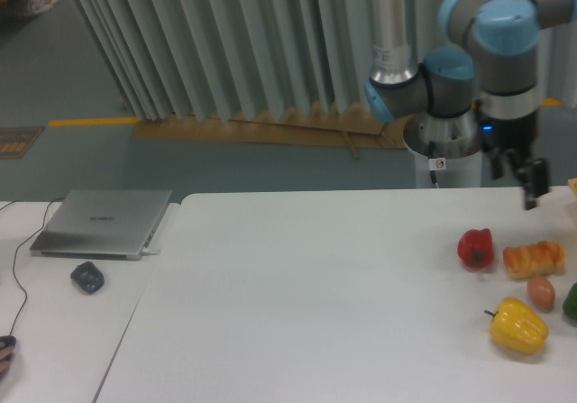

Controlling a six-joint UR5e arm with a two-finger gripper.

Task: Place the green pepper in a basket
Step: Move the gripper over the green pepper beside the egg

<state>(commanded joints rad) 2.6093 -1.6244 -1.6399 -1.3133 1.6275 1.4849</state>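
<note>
Green pepper (571, 302): dark, glossy, rounded, cut off by the right frame edge so only a sliver visible. Resting on the white table (315, 304), at its far right. No basket in view.
</note>
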